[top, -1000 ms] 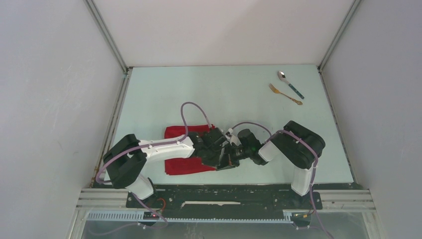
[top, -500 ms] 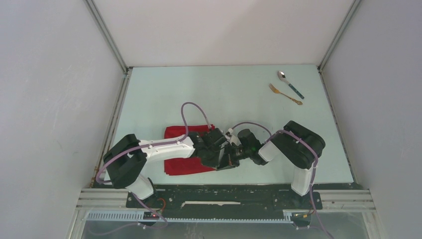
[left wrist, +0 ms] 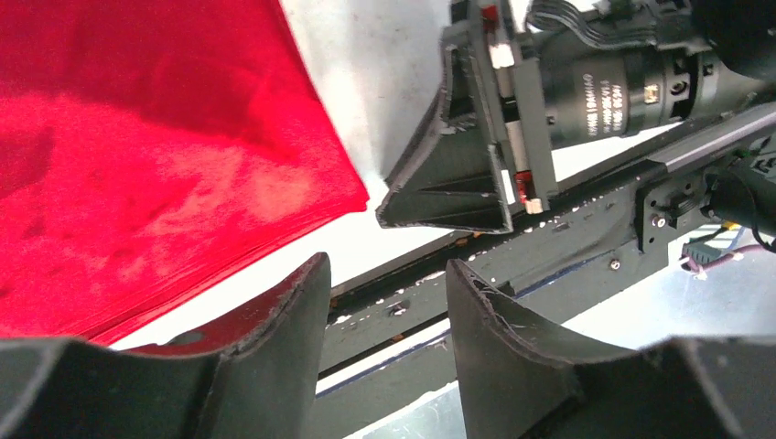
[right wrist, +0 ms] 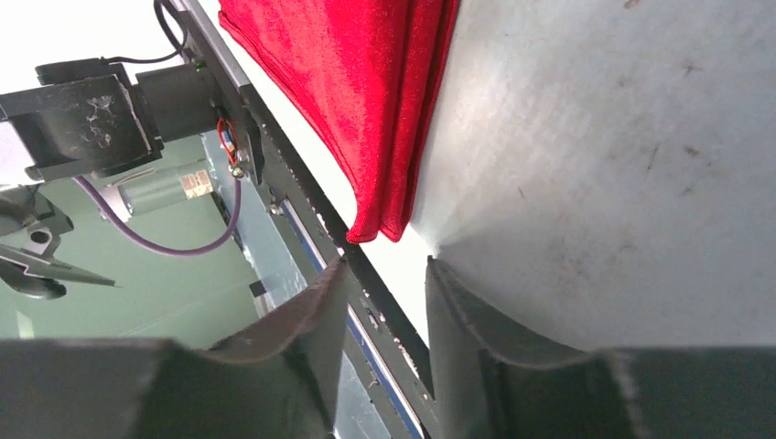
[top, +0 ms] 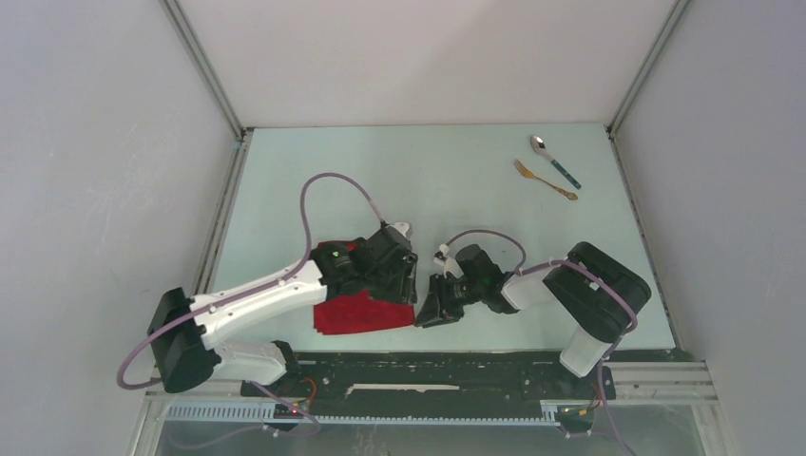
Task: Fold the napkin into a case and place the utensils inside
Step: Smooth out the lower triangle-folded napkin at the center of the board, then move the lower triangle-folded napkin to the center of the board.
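Desk [top: 456,171] carries everything, and we judge it sound. Its near edge runs close below both claws, so a cloth pushed that way could slide off.

Napkin [top: 356,313] lies folded, partly beneath the left claw [left wrist: 384,274] and to its left. The napkin's near corner sits just ahead of the right claw [right wrist: 386,267]. The layered edges show loose at that corner. We judge the fold may spring open, since nothing pins it.

We find the left claw spread and gripping nothing, with one finger hanging over the cloth's edge. If it drags while lifting away, it could snag the top layer and undo the fold. We find the right claw also parted and empty, with its tips close to the left claw. A careless swing by either arm risks a knock between them.

Spoon [top: 556,161] and fork [top: 545,180] lie side by side, well apart from both claws, far beyond the right one. Both lie flat on the desk. We expect the slim fork to slip or skid under a poorly centred pinch.
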